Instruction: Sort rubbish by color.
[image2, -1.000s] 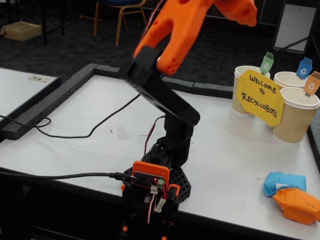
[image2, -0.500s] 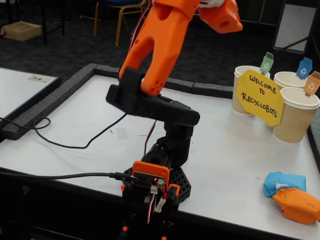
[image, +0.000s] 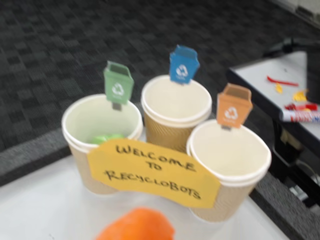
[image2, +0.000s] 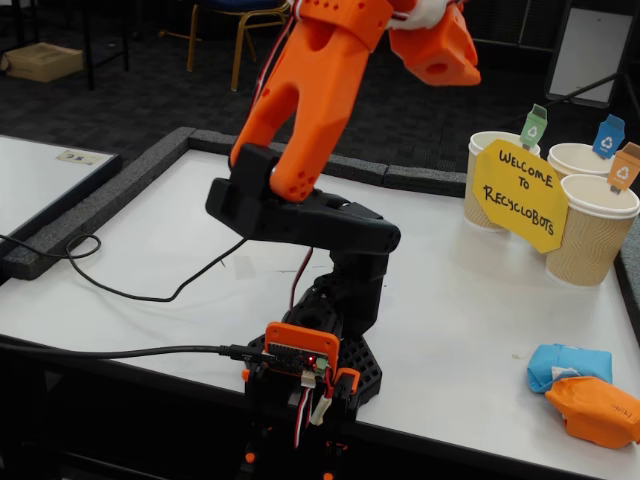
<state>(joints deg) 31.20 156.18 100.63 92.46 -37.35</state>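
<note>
Three crumpled paper wads make up the rubbish. The blue wad (image2: 568, 364) and the orange wad (image2: 596, 410) lie on the white worktop (image2: 470, 290) in the fixed view, well in front of the yellow sign (image2: 519, 195), toward the worktop's near right corner. They touch, the orange one nearer the camera and partly overlapping the blue one's lower edge. Both are creased and lumpy, flatter than round. The green wad (image: 104, 137) shows only in the wrist view, as a bright, wrinkled patch low inside a cup.

Behind the sign stand three ribbed tan paper cups, each with a small bin-shaped recycling flag on its rim. In the wrist view the green-flag cup (image: 95, 131) is at the sign's left end and holds the green wad. The blue-flag cup (image: 176, 111) stands behind the sign's middle, and its pale interior shows nothing inside. The orange-flag cup (image: 231, 165) is at the sign's right end, also showing a bare interior. The three cups press close together, and the sign leans across their fronts.

An orange arm (image2: 325, 85) rises from its black base, well left of the sign in the fixed view. Of the hand only a blurred orange part shows at the wrist view's lower edge, so I cannot tell whether its fingers are apart or together.
</note>
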